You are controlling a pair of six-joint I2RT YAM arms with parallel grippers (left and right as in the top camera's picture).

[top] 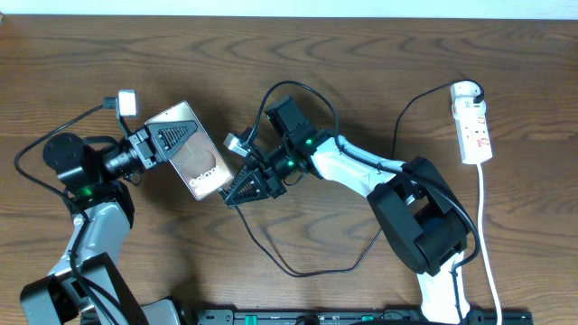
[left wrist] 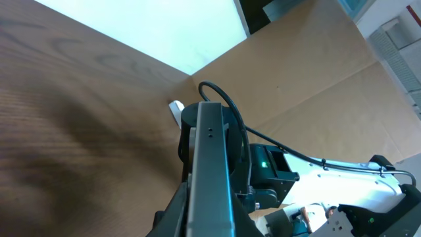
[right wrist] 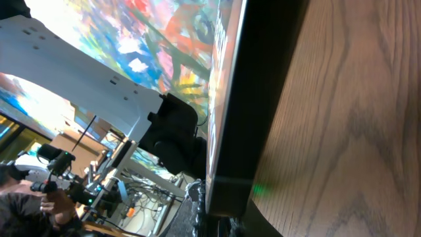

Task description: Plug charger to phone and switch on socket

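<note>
Clamped with the left gripper [top: 181, 134] onto the upper-left end of the phone [top: 203, 164], fingers pressed against the slab. From the left wrist, shows the phone [left wrist: 209, 171] edge-on as a grey strip rising through the middle of the view, wood grain to its left.

Closed as well at the right gripper [top: 237, 192], tips up against the phone's lower-right end, just beside the white "Galaxy" lettering. Cannot tell whether anything is pinched between them. From the right wrist, shows the phone [right wrist: 256, 99] edge-on and very close, glossy face mirroring bright colours, dark rim just beside the wood.

Is held diagonally above the left-centre of the table [top: 361, 54], spanning the gap between the two grippers.

Loops outward from the right gripper as the charger [top: 298, 271]: thin black cable sweeping down toward the near edge, then back up beside the right arm. Plug tip not made out.

Sits well apart, at the far right, as the socket [top: 472, 122]: white, small red marks on top, rounded end away from the robot, white cord [top: 485, 235] trailing toward the near edge. Leaves its far end as a thin black lead curving down toward the right arm.
</note>
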